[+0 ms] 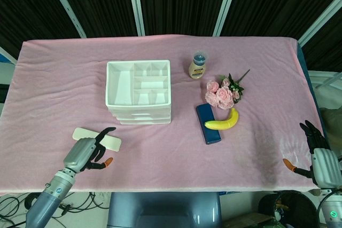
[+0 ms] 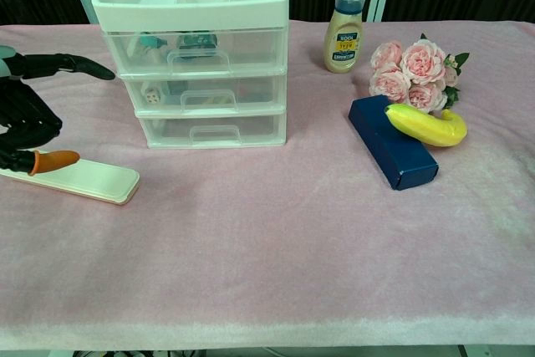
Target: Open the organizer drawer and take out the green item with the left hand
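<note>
Left of the organizer [image 2: 196, 48] | left hand [image 1: 88, 153] empty, fingers spread over a white slab [image 2: 79, 180] | green item [image 2: 150, 40] inside shut top drawer [image 2: 198, 52] | risk: light organizer slides when pulled.

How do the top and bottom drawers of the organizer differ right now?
The top drawer holds items, a teal-green one among them; the bottom drawer looks empty. The top drawer sits under the open divided tray, the bottom drawer nearest the pink cloth. Both are clear, closed, with moulded front handles.
</note>
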